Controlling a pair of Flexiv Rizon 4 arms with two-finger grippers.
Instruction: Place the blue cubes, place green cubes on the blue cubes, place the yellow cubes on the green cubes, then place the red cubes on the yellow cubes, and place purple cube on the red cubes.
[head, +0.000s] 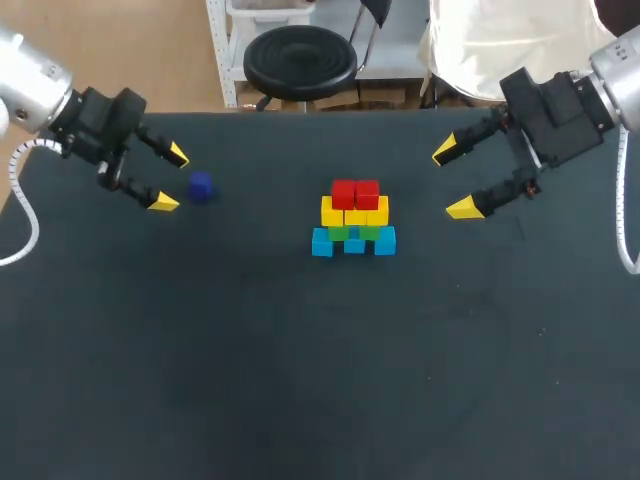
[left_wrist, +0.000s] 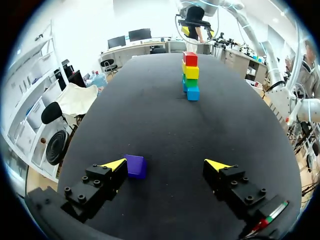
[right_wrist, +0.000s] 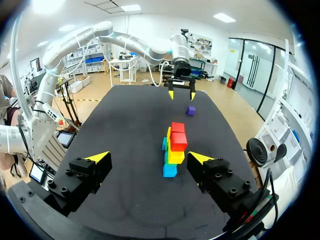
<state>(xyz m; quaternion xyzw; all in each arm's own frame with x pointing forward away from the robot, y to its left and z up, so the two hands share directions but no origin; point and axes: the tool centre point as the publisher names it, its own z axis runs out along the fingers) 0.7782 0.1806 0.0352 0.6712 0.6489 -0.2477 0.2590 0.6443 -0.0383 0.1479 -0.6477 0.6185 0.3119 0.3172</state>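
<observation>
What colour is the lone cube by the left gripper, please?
Purple; the cube shows best in the left wrist view.

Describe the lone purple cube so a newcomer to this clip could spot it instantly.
On the dark tabletop, look away from the central stack of coloured cubes toward the left gripper. Just ahead of its open yellow tips sits the small purple cube, the only cube standing alone and the only purple one.

Three blue cubes (head: 322, 243), two green cubes (head: 338, 233), three yellow cubes (head: 332, 212), two red cubes (head: 344, 193) — and just one purple cube (head: 201, 187).
</observation>
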